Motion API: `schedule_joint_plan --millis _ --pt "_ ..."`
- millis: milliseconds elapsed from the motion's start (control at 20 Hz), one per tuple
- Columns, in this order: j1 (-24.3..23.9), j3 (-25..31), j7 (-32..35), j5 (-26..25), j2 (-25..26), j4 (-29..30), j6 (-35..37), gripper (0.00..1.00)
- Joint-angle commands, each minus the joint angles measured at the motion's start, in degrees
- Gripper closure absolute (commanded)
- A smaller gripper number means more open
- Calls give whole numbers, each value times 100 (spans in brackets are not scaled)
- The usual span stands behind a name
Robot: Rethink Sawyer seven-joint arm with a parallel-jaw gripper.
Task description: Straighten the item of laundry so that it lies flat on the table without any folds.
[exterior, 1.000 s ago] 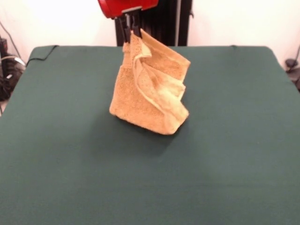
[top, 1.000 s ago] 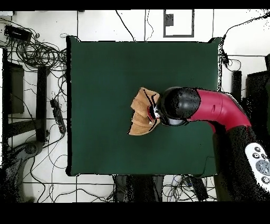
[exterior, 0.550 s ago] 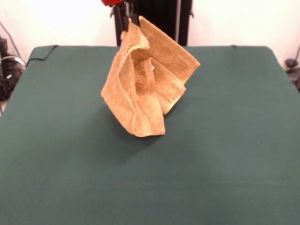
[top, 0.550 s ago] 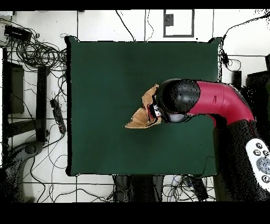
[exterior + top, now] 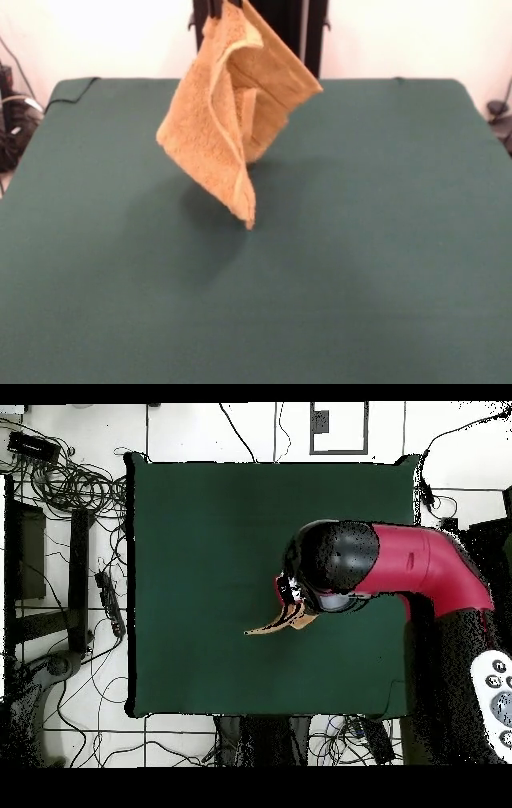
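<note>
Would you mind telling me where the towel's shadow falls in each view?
Front view: a soft dark patch lies on the table below the hanging towel. Overhead view: no clear shadow shows; the arm hides most of the towel.

Front view low across the table (image 5: 384, 264), overhead view straight down, both sharing the towel (image 5: 224, 120)

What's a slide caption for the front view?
Orange-tan towel hangs folded from the gripper at the top edge, its lowest corner clear of the green table.
</note>
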Motion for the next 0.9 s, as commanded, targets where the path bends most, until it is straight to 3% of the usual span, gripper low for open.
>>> schedule_joint_plan --millis 50,550,900 --pt "281 639 -841 61 1 -63 813 100" --pt "519 579 -507 145 -94 -208 1192 100" --pt "725 412 -121 131 -170 -147 1039 100"
